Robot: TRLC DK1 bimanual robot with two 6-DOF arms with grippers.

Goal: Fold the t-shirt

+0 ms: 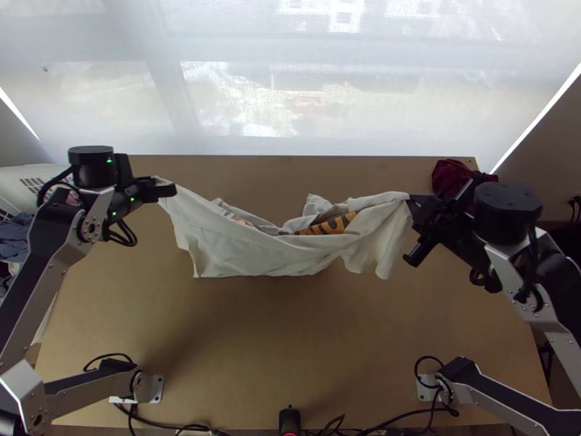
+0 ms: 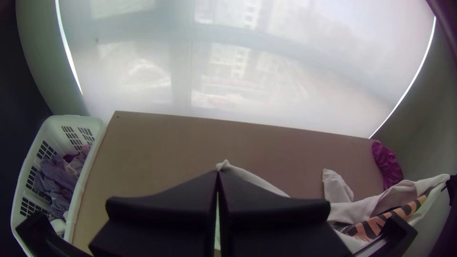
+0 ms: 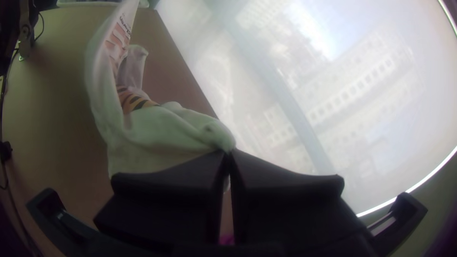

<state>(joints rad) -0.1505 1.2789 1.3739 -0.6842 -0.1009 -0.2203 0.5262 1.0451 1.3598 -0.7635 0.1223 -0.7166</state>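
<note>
"Shirt (image 1: pixel 276 254), where is it? Quick."

"Strung between my two tools, over the middle of the bench (image 1: pixel 254 341). Pale cloth, sagging in the middle, not flat."

"Left tool (image 1: pixel 163 190)?"

"Clamped on a corner of the shirt. My left wrist view has the fingers pressed together, with a nub of cloth poking out at the tips."

"Right tool (image 1: pixel 415 203)?"

"Same, clamped on the shirt's other end. Fingers together, cloth bunched right at the tips. Loose folds hang down beside it."

"How does the shirt lie?"

"Partly doubled over, loose and rumpled. Near side is a plain panel with a wavy bottom edge. Behind that, the orange print with dark marks shows in the gap, nearer my right tool. A bit of cloth pokes up on the far side. Can't tell if the bottom edge touches the bench."

"Anything else?"

"Dark red cloth (image 1: pixel 449 176) at the bench's far right corner, close to my right arm. White basket (image 2: pixel 85 169) along the left side, clothes (image 2: pixel 59 176) piled inside. Pale screen (image 1: pixel 247 94) past the far edge, light coming through."
</note>
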